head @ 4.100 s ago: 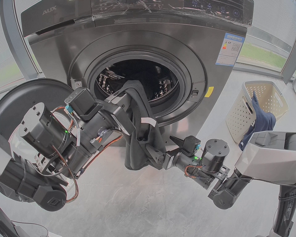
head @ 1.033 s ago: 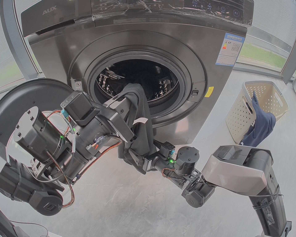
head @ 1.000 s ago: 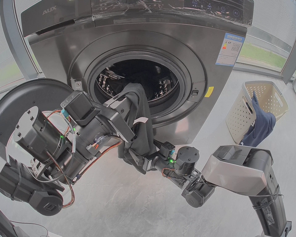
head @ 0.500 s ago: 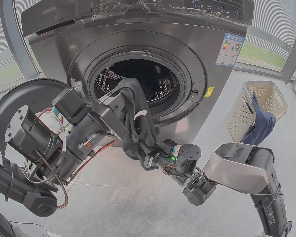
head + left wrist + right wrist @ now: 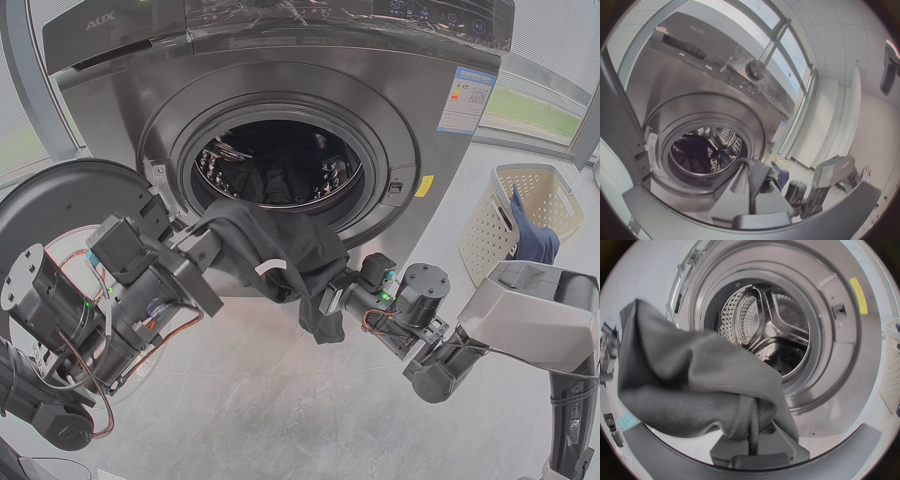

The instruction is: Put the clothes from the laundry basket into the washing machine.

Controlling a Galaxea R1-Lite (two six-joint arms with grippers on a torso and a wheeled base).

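Presently: black garment (image 5: 275, 250) held at both ends

It is stretched at 6 o'clock of the washing machine (image 5: 387, 106) opening. The left gripper (image 5: 209, 232) is closed on one end, the right gripper (image 5: 330, 295) on the other. A blue garment (image 5: 534, 240) is draped over the laundry basket (image 5: 556, 187) at 3 o'clock.

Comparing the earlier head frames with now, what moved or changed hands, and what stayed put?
The left gripper drew back from the washing machine opening, down and leftward; the right gripper swung rightward. The left kept its hold and the right, earlier open, has just closed, so the black garment, earlier bunched and hanging, now stretches between them. The machine, the laundry basket and the blue garment on its rim are unchanged.
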